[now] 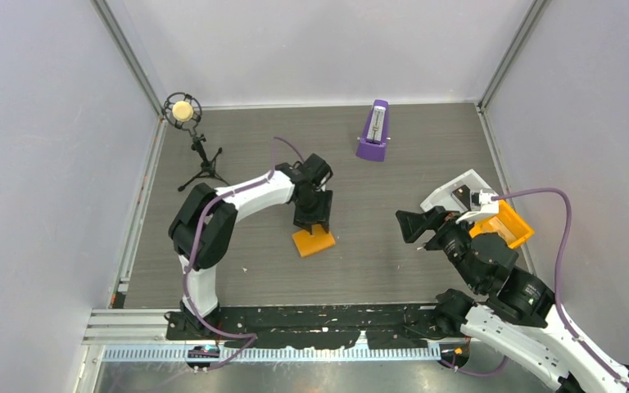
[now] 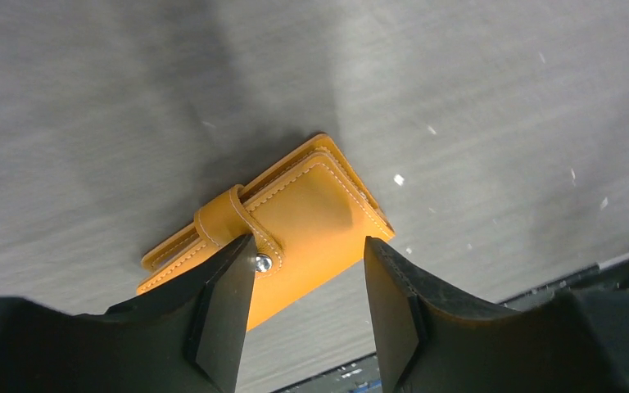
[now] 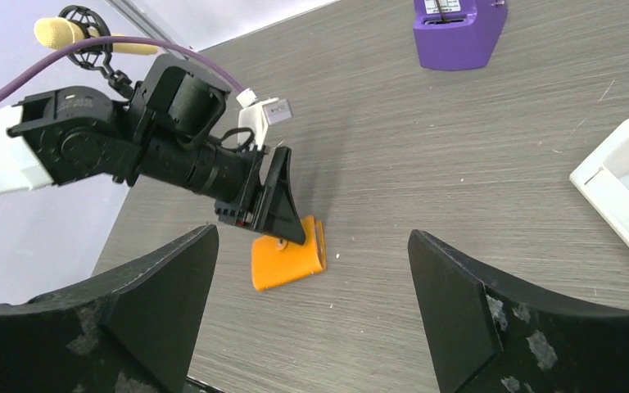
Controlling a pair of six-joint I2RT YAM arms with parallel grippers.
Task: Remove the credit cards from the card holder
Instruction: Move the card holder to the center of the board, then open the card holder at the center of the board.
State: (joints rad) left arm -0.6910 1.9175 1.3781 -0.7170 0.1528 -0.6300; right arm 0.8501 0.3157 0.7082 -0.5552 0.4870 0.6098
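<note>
The orange card holder [image 1: 313, 241] lies flat on the dark table, folded shut with its strap snapped; it also shows in the left wrist view [image 2: 311, 217] and the right wrist view [image 3: 287, 264]. The credit cards are hidden inside it. My left gripper [image 1: 312, 221] points down right over the holder, open [image 2: 309, 241], with one fingertip [image 2: 233, 270] at the strap beside the metal snap and the other past the holder's edge. My right gripper [image 1: 409, 225] hovers open [image 3: 313, 237] to the right, well apart from the holder, with nothing between its fingers.
A purple metronome [image 1: 373, 131] stands at the back centre. A microphone on a small tripod [image 1: 185, 113] stands at the back left. A white bin [image 1: 457, 190] and an orange bin [image 1: 512, 228] sit at the right, behind my right arm. Walls close three sides.
</note>
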